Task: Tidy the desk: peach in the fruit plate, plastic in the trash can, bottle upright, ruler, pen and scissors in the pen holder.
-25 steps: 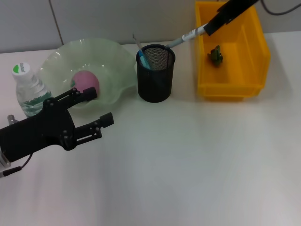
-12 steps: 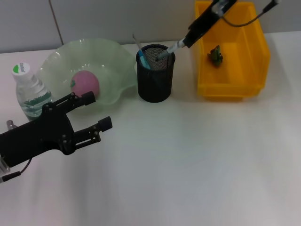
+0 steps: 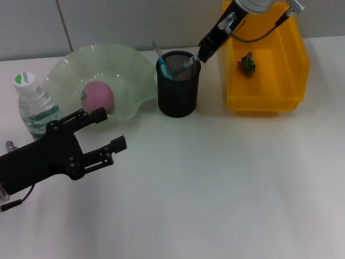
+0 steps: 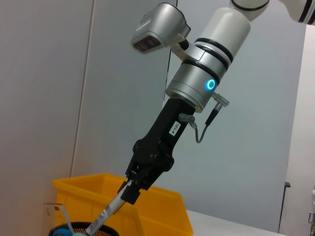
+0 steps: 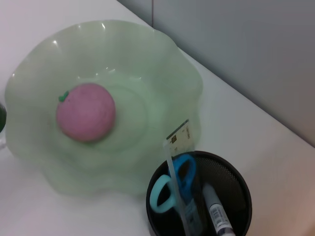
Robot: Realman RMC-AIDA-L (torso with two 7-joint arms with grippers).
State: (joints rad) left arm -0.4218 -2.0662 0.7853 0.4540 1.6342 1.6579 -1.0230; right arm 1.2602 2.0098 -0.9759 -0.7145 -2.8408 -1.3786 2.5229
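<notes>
From the head view, the right gripper (image 3: 198, 55) holds the pen (image 3: 188, 63) pinched between its fingers, tip already inside the one pen holder (image 3: 178, 83), while the left gripper (image 3: 102, 129) hangs spread open and empty above the table (image 3: 226, 183) near the one bottle (image 3: 33, 103) (standing upright), one peach (image 3: 97, 96) lies in the plate (image 3: 102, 81), and one green scrap, probably the plastic, lies in the yellow bin (image 3: 265, 59). Across the left wrist view, the slanted pen (image 4: 109, 212) could catch the holder's rim and tip it if pushed down at this angle. Down the right wrist view, I count one pair of scissors (image 5: 173, 187), one ruler (image 5: 178, 172) and one pen (image 5: 216, 216) in the holder.
</notes>
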